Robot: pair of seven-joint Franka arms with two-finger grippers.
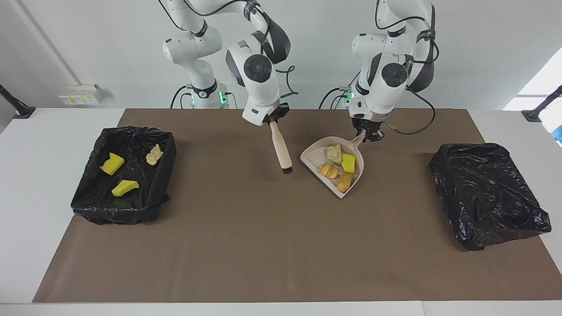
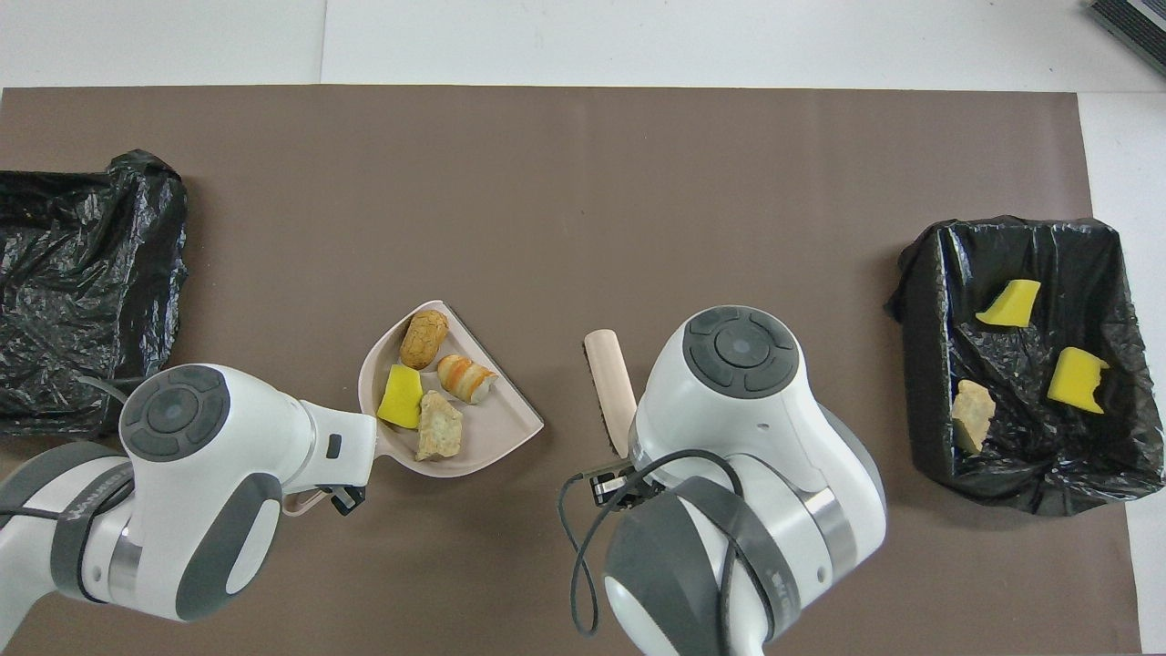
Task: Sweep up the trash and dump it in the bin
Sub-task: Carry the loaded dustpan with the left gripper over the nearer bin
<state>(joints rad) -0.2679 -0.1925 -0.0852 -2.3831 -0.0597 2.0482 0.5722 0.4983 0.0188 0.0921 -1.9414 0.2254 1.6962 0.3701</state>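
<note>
Dustpan (image 1: 334, 169) with 4 trash pieces (image 1: 337, 164) sits mid-table, handle clamped by left gripper (image 1: 371, 134). Right gripper (image 1: 273, 120) grips brush (image 1: 281, 148) beside it. 3 pieces lie in open bin (image 1: 88, 193). Best lift level, avoiding spills.

I count seven trash pieces (image 1: 337, 163): four in one dustpan (image 1: 314, 154), three in a bin (image 1: 164, 169). I see two black-lined bins, one brush (image 1: 281, 150), and two robot arms.
</note>
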